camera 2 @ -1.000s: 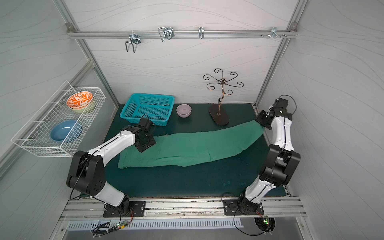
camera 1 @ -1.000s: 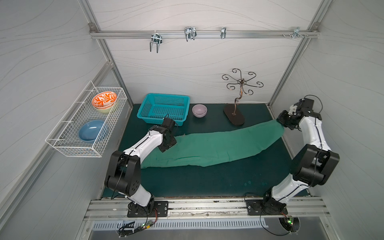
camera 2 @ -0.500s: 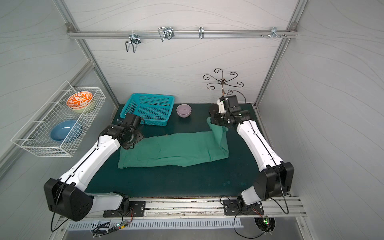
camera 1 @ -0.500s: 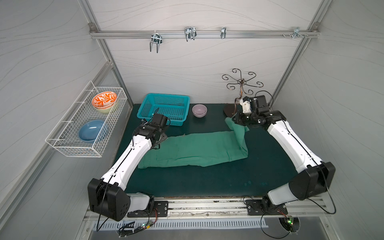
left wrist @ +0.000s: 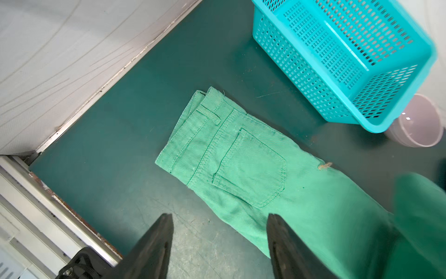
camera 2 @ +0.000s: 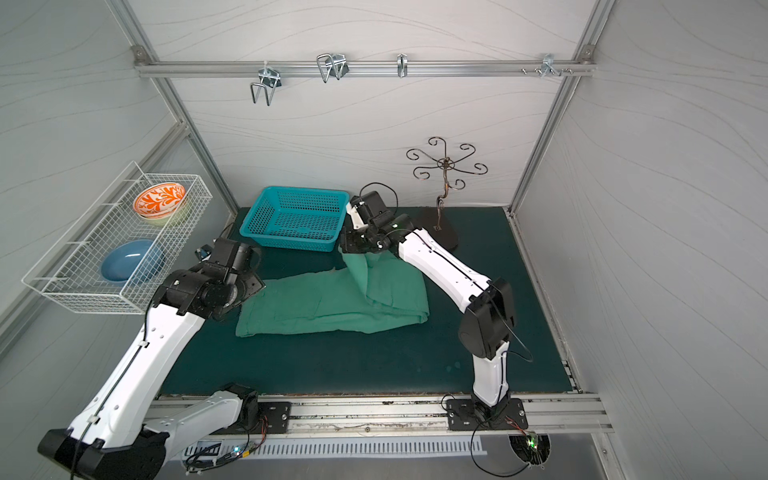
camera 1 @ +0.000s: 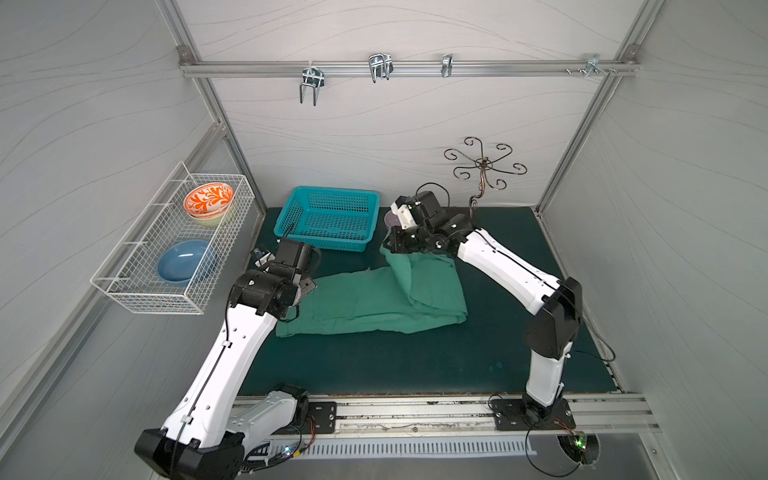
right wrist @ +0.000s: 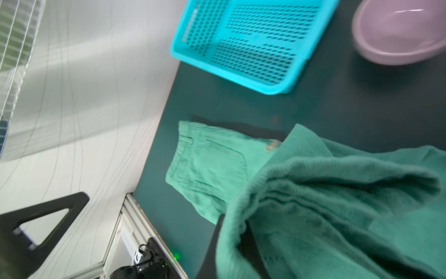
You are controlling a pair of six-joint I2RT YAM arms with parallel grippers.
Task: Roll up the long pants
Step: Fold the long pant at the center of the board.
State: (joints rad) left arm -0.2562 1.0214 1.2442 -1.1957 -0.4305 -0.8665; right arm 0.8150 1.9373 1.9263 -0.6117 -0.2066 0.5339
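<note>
Green twill: the long pants (camera 1: pixel 374 301) lie mid-frame on the mat (camera 1: pixel 415 361), leg end pinched in the right gripper (camera 1: pixel 392 248) beside the basket (camera 1: pixel 332 192), left gripper (left wrist: pixel 218 218) wide and empty at the waist, so the unpinned waist may drag and the fold skew.

a turquoise basket (left wrist: pixel 301 79) stands just beside a lilac bowl (left wrist: pixel 420 123).

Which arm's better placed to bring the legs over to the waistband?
Right: the right hand is shut on the lifted leg end of the long pants. The left hand hangs open, empty, near the waistband.
</note>
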